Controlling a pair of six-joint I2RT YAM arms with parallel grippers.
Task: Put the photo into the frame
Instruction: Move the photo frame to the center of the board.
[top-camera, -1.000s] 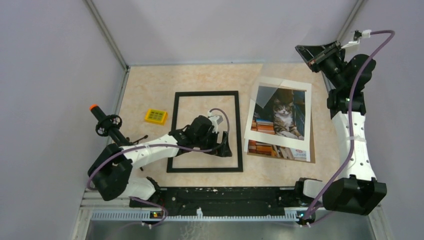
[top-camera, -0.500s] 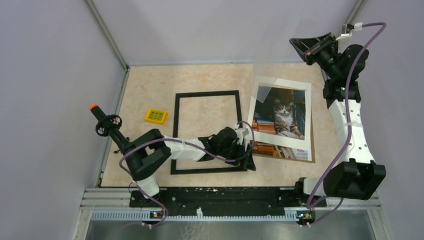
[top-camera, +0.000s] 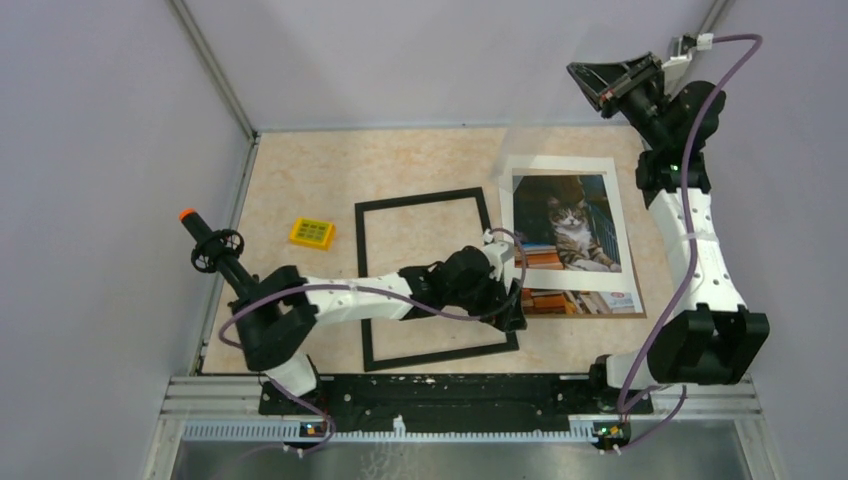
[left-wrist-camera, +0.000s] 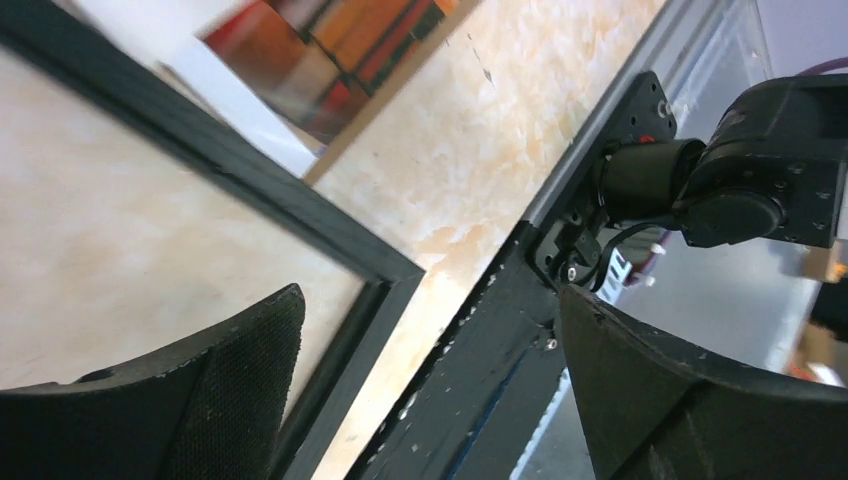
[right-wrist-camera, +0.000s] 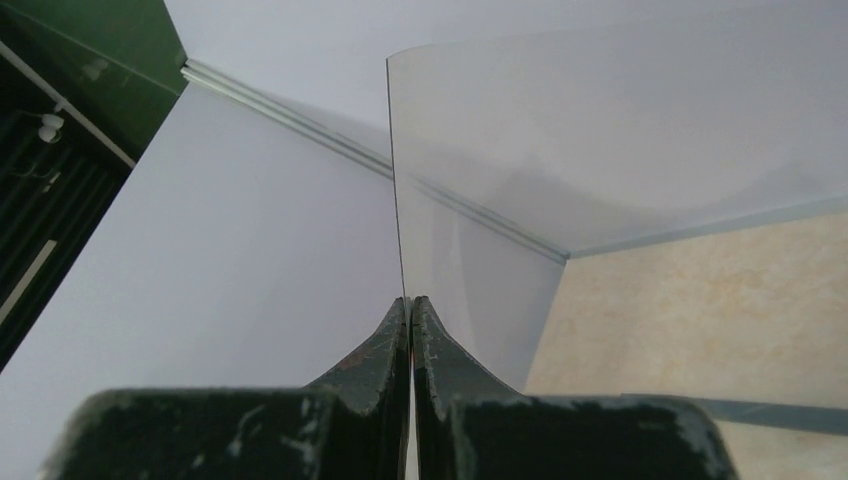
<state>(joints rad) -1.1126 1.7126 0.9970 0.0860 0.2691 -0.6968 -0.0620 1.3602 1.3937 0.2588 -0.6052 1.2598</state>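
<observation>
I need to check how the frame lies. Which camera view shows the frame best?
The top external view: the frame shows almost whole, flat on the table, with the left arm crossing its near part. The left wrist view catches only one corner, between the open jaws. The right wrist view shows none of it.

Both arms are the same build: white link shells, black joint housings. Left arm (top-camera: 340, 297), right arm (top-camera: 700, 270). A purple cable (top-camera: 745, 60) loops along each, with a white connector (top-camera: 690, 45) at the top right. Small green LED (top-camera: 678, 166) on an upper joint of the right arm. Left gripper (left-wrist-camera: 430, 300): black curved fingers, fine-textured pads (left-wrist-camera: 240, 390). Right gripper (right-wrist-camera: 411, 300): black fingers, scuffed, faint reddish smear. Bases sit on a black rail (top-camera: 450, 395), flecked white.
</observation>
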